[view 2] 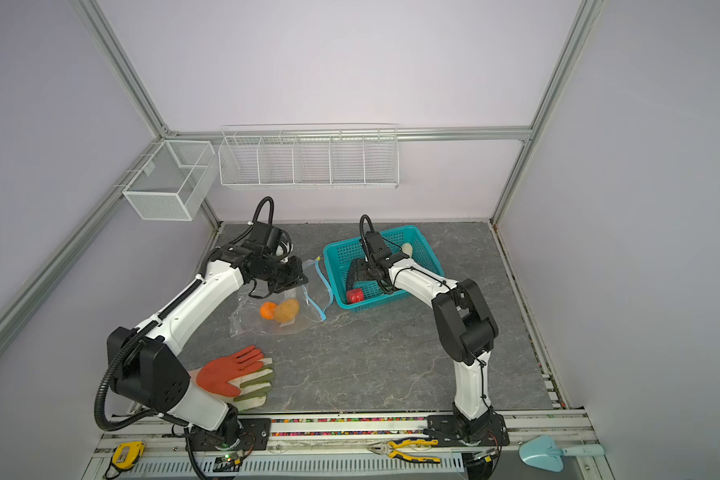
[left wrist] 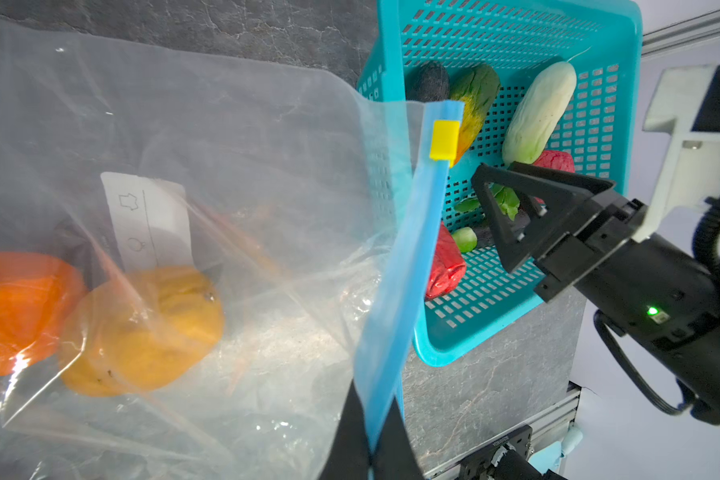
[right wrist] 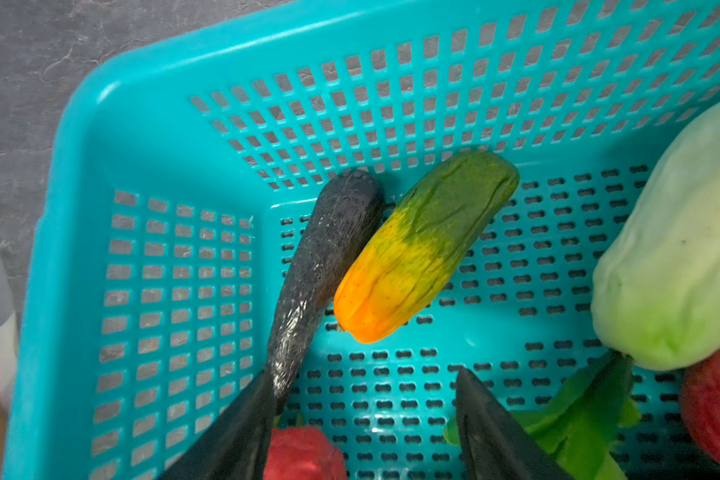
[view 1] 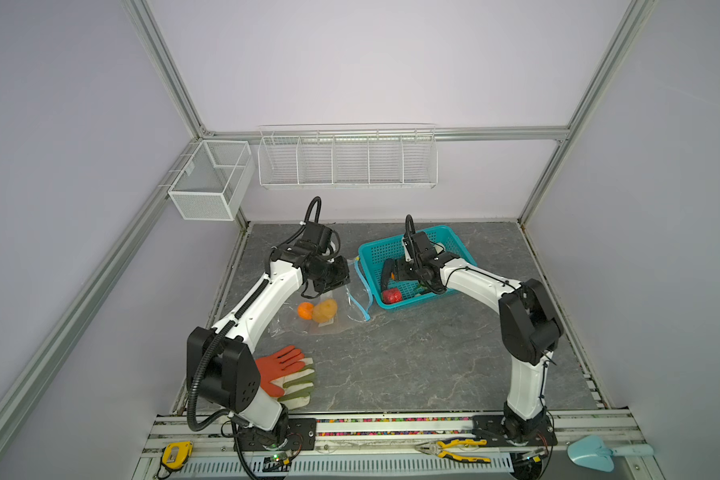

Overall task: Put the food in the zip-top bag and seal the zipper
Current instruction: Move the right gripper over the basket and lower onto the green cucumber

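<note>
- Top views both show the front rail along the bottom edge of the frame. On it are a yellow tape measure (view 1: 176,453) at lower left, pliers (view 1: 458,449) right of centre, and a pale-blue scoop (view 1: 595,452) at lower right.
- Just above the rail, left of centre, orange-and-green gloves (view 1: 285,374) lie flat on the grey tabletop (view 1: 412,365), partly under the left arm.
- Near the middle of the frame lies the zip-top bag (view 1: 344,311). Two pieces of the food are inside it, an orange piece (view 1: 305,310) touching a yellow-brown piece (view 1: 324,311).
- The left gripper (left wrist: 374,399) is pressed together on the zipper (left wrist: 408,266), pinching the blue strip and holding that edge off the table.
- The yellow slider (left wrist: 444,134) sits at the strip's far end, and in both top views the two blue edges stand apart.
- Just right of the bag stands the teal basket (view 1: 381,251). The right gripper (right wrist: 361,374) is inside it, jaws part open with basket floor and a red piece showing between them.
- One of its fingers (right wrist: 246,428) ends beside the narrow end of the dark purple eggplant (right wrist: 329,257); whether they touch cannot be told.
- The eggplant lies alongside a yellow-green piece (right wrist: 420,245). The white-green cabbage (right wrist: 674,257), green leaves (right wrist: 578,411) and red pieces (right wrist: 304,453) are also in the basket.
- Farthest back, above centre on the rear wall, hangs a long wire rack (view 1: 348,160), with a mesh box (view 1: 211,180) to its left.
</note>
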`<state>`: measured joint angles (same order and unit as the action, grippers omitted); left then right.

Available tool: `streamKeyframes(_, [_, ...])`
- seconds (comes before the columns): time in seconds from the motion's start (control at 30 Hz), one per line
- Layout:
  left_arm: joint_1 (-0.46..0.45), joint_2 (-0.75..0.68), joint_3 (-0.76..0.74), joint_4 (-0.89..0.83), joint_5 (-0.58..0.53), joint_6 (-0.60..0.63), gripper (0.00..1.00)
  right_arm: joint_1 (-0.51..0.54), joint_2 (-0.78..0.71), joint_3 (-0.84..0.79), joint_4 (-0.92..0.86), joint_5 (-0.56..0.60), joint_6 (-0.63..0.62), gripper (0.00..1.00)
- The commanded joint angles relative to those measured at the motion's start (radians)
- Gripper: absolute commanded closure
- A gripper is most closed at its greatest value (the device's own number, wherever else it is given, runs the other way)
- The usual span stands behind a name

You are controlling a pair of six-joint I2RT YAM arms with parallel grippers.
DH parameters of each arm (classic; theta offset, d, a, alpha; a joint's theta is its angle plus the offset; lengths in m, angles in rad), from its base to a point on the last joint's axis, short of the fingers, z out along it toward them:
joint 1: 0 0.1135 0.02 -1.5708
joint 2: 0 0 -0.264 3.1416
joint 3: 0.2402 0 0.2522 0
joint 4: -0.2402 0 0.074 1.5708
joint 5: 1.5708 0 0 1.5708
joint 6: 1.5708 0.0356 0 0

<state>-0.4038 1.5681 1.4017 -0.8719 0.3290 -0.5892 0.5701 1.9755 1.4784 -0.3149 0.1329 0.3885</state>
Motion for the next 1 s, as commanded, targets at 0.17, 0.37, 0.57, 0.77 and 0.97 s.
streamKeyframes(0.17, [0.003,0.001,-0.018,0.016,0.025,0.019,1.0,-0.019,0.075,0.055,0.054,0.073,0.025,0.27])
streamKeyframes(0.37, [0.003,0.006,-0.019,0.018,0.028,0.018,1.0,-0.025,0.145,0.125,0.027,0.113,0.043,0.26])
streamKeyframes(0.57, [0.003,0.008,-0.017,0.011,0.027,0.02,1.0,-0.033,0.21,0.177,0.026,0.119,0.052,0.26])
streamKeyframes(0.77, [0.003,0.012,-0.022,0.012,0.023,0.02,1.0,-0.045,0.228,0.177,0.012,0.141,0.054,0.3])
streamKeyframes(0.97, [0.003,0.011,-0.014,0.011,0.019,0.022,1.0,-0.052,0.236,0.171,0.005,0.134,0.059,0.32])
